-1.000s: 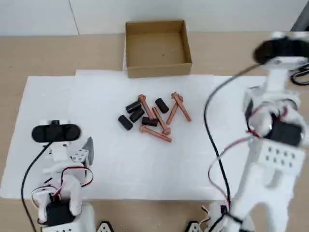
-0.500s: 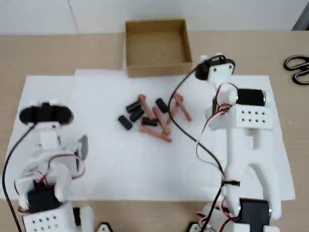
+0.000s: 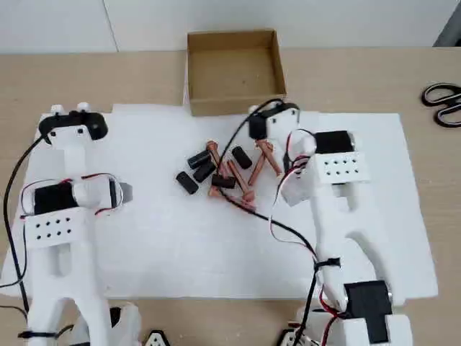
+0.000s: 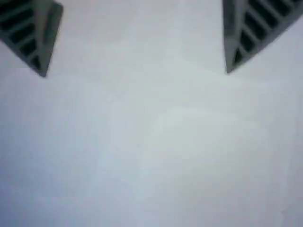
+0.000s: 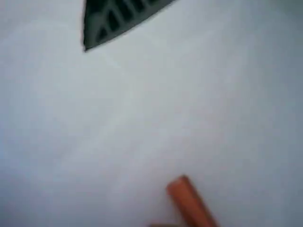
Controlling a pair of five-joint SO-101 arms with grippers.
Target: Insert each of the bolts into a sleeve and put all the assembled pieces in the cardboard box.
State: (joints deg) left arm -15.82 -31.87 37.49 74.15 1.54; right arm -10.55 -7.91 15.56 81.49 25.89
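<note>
From above, copper-coloured metal bolts (image 3: 234, 176) and short black sleeves (image 3: 199, 159) lay heaped on the white foam sheet (image 3: 180, 238), near the open brown cardboard box (image 3: 234, 104).

At the left wrist, the left gripper (image 4: 137, 42) hung spread wide over the sheet.

At the right wrist, one bolt end (image 5: 191, 203) lay near the right gripper (image 5: 113, 21); whether that gripper was spread could not be told.

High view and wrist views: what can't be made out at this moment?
Bolts: full count, high view; the right arm and its cable cover some.
Bolt, right wrist view: cut off by the edge, blurred.
Scissors, high view: partly cut off by the edge.
</note>
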